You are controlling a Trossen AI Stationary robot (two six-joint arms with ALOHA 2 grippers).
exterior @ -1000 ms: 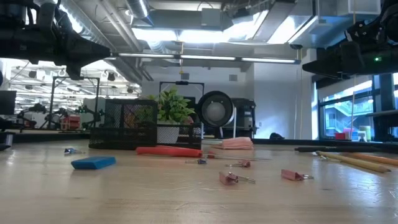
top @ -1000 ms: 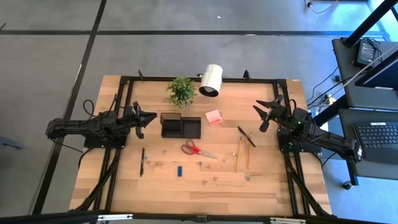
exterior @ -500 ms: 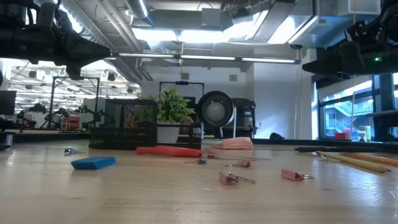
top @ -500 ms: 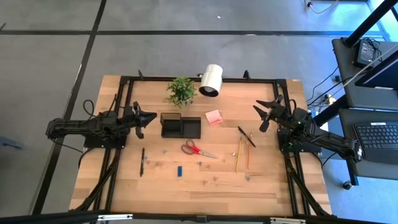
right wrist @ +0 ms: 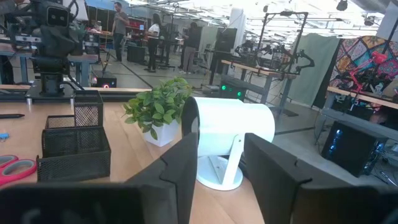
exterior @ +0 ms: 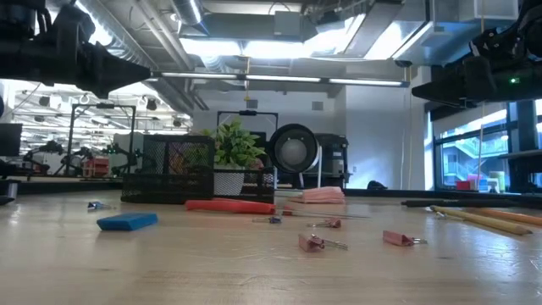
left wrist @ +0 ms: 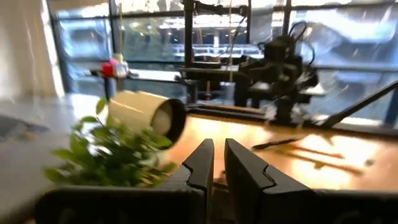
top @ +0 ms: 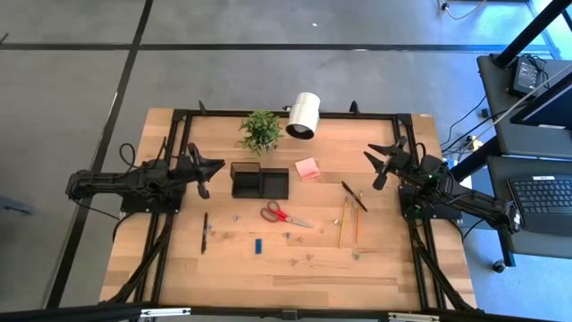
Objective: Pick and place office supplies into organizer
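My left gripper [top: 213, 167] hangs just left of the organizer [top: 260, 182], fingers nearly together with only a narrow gap, holding nothing. My right gripper [top: 377, 162] waits well right of the organizer, fingers spread wide and empty. The scissors [top: 283, 214] lie just in front of the organizer, the pink sticky pad [top: 307, 168] just to its right, the blue block [top: 257, 244] farther forward, a dark pen [top: 205, 232] off its front-left corner, and the pencils [top: 349, 220] well to its right

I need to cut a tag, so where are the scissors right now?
In the high view, the red-handled scissors lie mid-table, just in front of the black organizer.
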